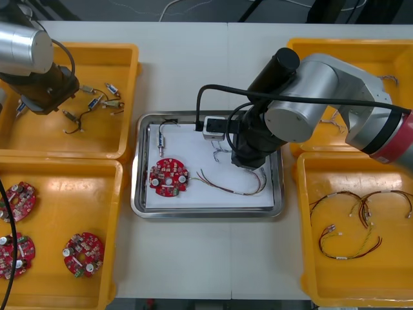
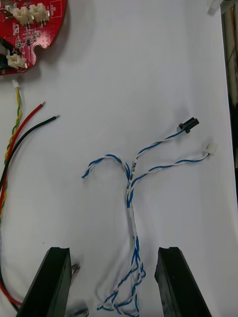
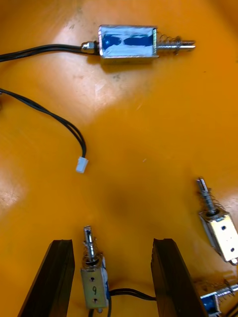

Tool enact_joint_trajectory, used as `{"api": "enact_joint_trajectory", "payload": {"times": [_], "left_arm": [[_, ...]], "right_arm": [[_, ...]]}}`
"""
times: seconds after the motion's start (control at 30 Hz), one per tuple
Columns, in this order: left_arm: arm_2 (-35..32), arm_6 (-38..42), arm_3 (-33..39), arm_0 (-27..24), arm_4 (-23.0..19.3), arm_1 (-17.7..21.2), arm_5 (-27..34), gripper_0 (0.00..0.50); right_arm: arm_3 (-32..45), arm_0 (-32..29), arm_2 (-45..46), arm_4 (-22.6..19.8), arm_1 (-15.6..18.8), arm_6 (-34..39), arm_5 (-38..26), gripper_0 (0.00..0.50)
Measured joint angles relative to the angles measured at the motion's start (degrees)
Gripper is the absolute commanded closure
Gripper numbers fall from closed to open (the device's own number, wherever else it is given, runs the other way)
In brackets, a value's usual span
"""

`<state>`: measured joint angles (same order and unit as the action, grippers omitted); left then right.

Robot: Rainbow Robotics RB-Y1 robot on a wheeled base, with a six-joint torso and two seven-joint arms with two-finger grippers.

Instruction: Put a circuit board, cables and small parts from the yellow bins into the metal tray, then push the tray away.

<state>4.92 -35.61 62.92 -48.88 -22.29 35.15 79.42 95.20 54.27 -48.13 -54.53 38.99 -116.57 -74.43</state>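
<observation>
From above, the metal tray (image 1: 206,212) sits mid-table (image 1: 193,64) between yellow bins. On its white floor lie a round red circuit board (image 1: 169,176), one small metal part (image 1: 161,139) and a red and yellow cable (image 1: 240,185). Our right gripper (image 1: 248,161) hangs over the tray's right half. Our left gripper (image 1: 40,102) hangs in the far left bin (image 1: 45,135).

At the right wrist, the right gripper (image 2: 114,277) is wide apart and grips nothing. The blue and white cable (image 2: 131,198) lies loose on the white floor between its fingers, which suggests a drop-off.

At the left wrist, the left gripper (image 3: 110,277) is also spread and empty. It straddles a small part (image 3: 94,282) between its fingers, likely lined up for a pick. Other parts (image 3: 129,42) lie beyond it on the bin floor.
</observation>
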Motion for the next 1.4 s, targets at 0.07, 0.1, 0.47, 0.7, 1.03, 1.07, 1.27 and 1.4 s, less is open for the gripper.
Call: {"api": "enact_joint_trajectory", "payload": {"times": [0.07, 0.1, 0.47, 0.7, 1.03, 1.07, 1.27, 1.4], "left_arm": [[0.00, 0.00, -0.57, 0.00, -0.21, 0.00, -0.02, 0.049], [0.00, 0.00, -0.68, 0.00, -0.31, 0.00, -0.02, 0.046], [-0.01, 0.00, -0.75, 0.23, -1.06, -0.01, 0.06, 0.051], [-0.13, 0.00, -0.75, 1.52, -1.09, -0.02, 0.06, 0.062], [-2.76, -0.01, 0.93, 3.05, -1.55, -1.10, 5.19, 0.072], [-3.10, -0.01, 1.17, 3.09, -1.56, -1.36, 5.48, 0.075], [-3.53, -0.01, 1.55, 3.11, -1.57, -2.19, 5.61, 0.142], [-3.53, -0.03, 1.58, 3.12, -1.60, -2.38, 5.61, 0.151]], "right_arm": [[1.11, 0.00, 2.11, -0.07, 0.00, 0.00, -3.07, 0.000], [1.82, 0.00, 3.38, -0.17, 0.00, 0.00, -4.90, 0.000], [6.13, -0.05, 20.08, -6.61, -0.01, -0.01, -25.41, 0.000], [9.83, -2.97, 30.86, -7.45, 0.31, 0.11, -32.05, 0.000], [19.31, -11.74, 36.40, -7.20, 5.72, 16.46, -32.22, 0.000], [20.43, -12.83, 36.96, -6.87, 6.22, 17.60, -32.22, 0.000], [26.09, -19.39, 40.64, -5.23, 9.26, 30.76, -32.54, 0.000], [26.73, -22.52, 42.90, -5.29, 10.80, 34.63, -32.62, 0.000]]}}
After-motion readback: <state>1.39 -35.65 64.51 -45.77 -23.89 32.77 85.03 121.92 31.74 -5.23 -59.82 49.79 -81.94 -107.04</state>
